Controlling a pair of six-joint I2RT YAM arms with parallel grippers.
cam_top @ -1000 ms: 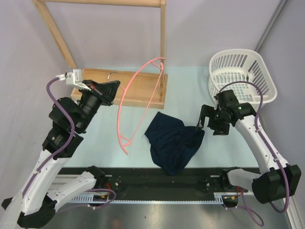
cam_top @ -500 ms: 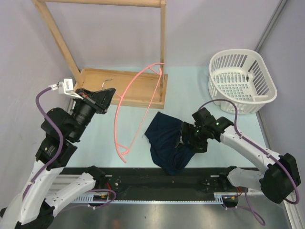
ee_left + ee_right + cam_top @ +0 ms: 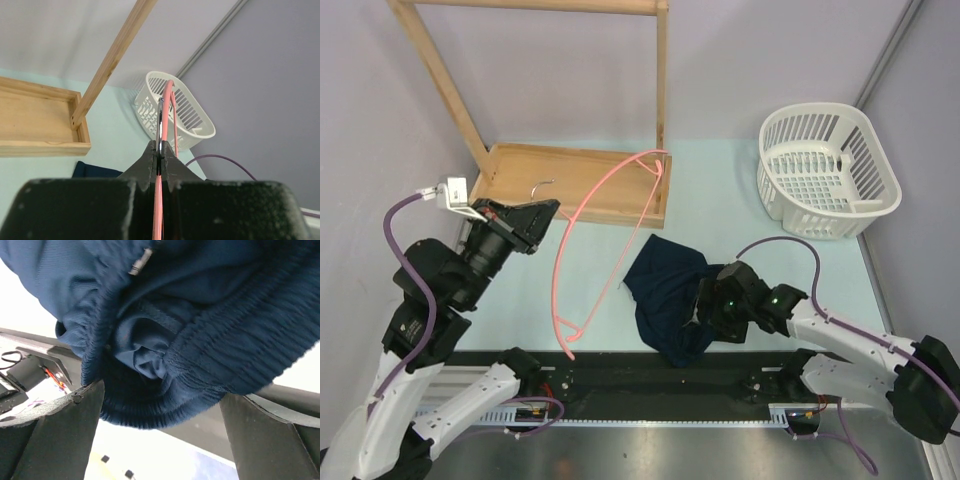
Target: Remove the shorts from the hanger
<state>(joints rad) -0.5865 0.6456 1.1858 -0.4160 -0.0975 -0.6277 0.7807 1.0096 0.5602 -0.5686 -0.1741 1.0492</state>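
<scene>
The dark navy shorts (image 3: 670, 290) lie crumpled on the table, off the hanger. The thin pink hanger (image 3: 554, 290) arcs from the wooden base down toward the near rail. My left gripper (image 3: 545, 212) is shut on it near its metal hook. In the left wrist view, my left gripper (image 3: 159, 150) pinches the pink hanger (image 3: 167, 100) and its wire. My right gripper (image 3: 703, 303) is at the shorts' right edge. In the right wrist view, my right gripper (image 3: 160, 392) is open, with the ribbed waistband of the shorts (image 3: 200, 315) between the fingers (image 3: 55, 435).
A light wooden rack frame (image 3: 661, 80) with a box base (image 3: 590, 195) stands at the back left. A white basket (image 3: 820, 110) sits at the back right and also shows in the left wrist view (image 3: 195, 130). The black rail (image 3: 650, 375) runs along the near edge.
My right arm swung from beside the basket down and left to the shorts' near right edge. My left gripper pulled back toward the near left, and the hanger's lower end swung nearer.
</scene>
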